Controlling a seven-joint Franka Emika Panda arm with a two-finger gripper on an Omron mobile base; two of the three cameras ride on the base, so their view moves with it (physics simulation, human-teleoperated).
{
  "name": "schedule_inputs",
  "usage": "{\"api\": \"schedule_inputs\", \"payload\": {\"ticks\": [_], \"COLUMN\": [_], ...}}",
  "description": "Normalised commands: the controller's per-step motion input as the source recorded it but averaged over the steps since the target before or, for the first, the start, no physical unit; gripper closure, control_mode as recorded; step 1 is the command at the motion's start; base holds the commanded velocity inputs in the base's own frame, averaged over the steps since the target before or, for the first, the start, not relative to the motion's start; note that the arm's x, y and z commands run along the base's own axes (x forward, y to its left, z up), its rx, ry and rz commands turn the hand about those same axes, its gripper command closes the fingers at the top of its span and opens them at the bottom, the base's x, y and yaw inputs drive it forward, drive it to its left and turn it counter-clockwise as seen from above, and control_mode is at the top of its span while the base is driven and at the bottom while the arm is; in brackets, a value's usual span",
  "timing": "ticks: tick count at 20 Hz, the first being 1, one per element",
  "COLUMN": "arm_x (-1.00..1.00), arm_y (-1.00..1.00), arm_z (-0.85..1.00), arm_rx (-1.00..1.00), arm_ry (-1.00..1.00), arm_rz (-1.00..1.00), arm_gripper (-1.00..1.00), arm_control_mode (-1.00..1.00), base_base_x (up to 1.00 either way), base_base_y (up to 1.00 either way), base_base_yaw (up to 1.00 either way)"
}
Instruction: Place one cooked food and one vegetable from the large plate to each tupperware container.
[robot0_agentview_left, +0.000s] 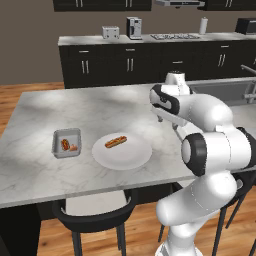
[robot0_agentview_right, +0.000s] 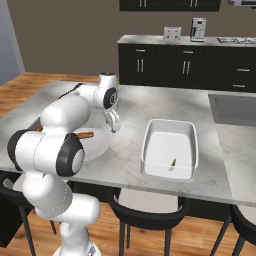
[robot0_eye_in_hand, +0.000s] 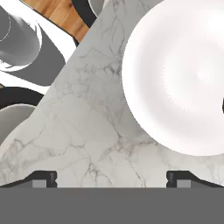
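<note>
Pincer (robot0_agentview_right: 115, 128) hangs wide open and empty above the marble worktop (robot0_agentview_left: 60, 107), just off the rim of the plate (robot0_agentview_left: 131, 157), its two fingertips (robot0_eye_in_hand: 43, 178) spread far apart over bare marble in the hand view. On the plate lies a hot dog (robot0_agentview_left: 115, 142), and left of it sits the small grey tray (robot0_agentview_left: 56, 145) holding two small orange-red pieces of food. Well to the right, near the sink (robot0_agentview_right: 235, 110), the white tray (robot0_agentview_right: 150, 150) holds one small dark-green bit (robot0_agentview_right: 173, 162) at its near end.
</note>
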Motion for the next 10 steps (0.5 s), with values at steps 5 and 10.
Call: {"api": "schedule_inputs", "payload": {"ticks": [5, 10], "arm_x": [0.4, 0.23], "arm_y": [0.57, 0.43], "arm_z": [-0.13, -0.56], "arm_rx": [0.11, 0.11], "arm_ry": [0.23, -0.02], "arm_rz": [-0.07, 0.07], "arm_gripper": [-1.0, -1.0], "arm_control_mode": [-1.0, -1.0], "base_base_x": [0.0, 0.0], "base_base_y": [0.0, 0.0], "base_base_yaw": [0.0, 0.0]}}
